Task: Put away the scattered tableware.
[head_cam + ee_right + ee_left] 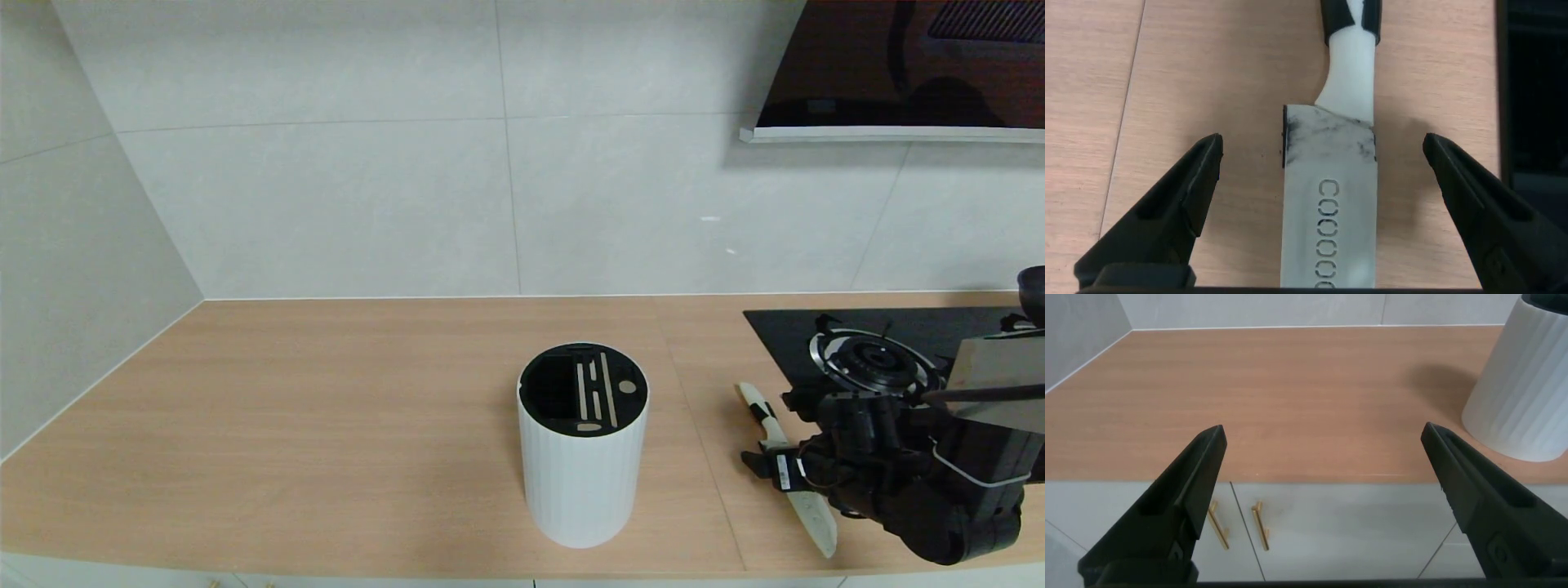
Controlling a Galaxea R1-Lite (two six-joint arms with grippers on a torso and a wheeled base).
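Hovering: right gripper (pixel 1323 145) spread wide astride white knife (pixel 1329 204) | left gripper (pixel 1323 431) spread wide, empty, at counter (pixel 1290 392) edge

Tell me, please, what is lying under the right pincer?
A white knife lies flat on the wooden counter beneath the open right pincer. In the head view the pincer covers the knife's middle; handle and tip show.
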